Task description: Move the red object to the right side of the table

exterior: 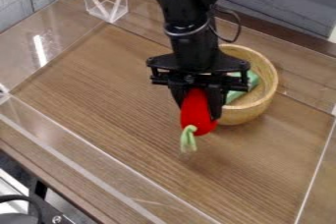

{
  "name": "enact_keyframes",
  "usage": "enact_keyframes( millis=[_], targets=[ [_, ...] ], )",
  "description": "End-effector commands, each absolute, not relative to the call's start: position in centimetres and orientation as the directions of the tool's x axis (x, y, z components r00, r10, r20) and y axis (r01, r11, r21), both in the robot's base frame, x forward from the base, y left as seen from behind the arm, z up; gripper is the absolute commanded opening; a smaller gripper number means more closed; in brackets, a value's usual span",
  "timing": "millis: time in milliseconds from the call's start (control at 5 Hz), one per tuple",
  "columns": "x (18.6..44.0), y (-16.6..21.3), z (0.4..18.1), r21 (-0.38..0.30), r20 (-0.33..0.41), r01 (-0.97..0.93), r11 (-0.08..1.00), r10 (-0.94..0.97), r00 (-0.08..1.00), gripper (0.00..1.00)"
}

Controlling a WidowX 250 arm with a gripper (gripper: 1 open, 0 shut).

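Your black two-fingered gripper [198,98] is clamped narrow on the upper end of the small bright-red toy fruit with a light-green leafy stem [197,113]. It hangs clear above the brown wood-grain table [105,90], just beside the round light-wood bowl [262,95]. Only 1 end looks pinched, so a quick swing could twist it loose or clip the bowl. Its long axis runs near vertical, stem pointing down.
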State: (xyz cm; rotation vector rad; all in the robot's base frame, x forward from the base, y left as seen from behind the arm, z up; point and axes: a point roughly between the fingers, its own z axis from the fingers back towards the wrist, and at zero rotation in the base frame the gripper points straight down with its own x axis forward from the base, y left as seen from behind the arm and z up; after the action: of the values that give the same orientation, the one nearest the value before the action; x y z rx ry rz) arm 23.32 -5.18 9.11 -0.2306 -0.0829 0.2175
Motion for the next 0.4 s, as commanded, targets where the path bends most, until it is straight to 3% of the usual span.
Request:
enact_keyframes(
  millis=[0,200],
  targets=[
    [23.61,-5.87,9.56,-0.23,0.087,-0.187,0.955,0.211,0.974,0.0],
    [23.37,-6.64,9.71,-0.223,0.087,-0.208,0.952,0.232,0.969,0.0]
  ],
)
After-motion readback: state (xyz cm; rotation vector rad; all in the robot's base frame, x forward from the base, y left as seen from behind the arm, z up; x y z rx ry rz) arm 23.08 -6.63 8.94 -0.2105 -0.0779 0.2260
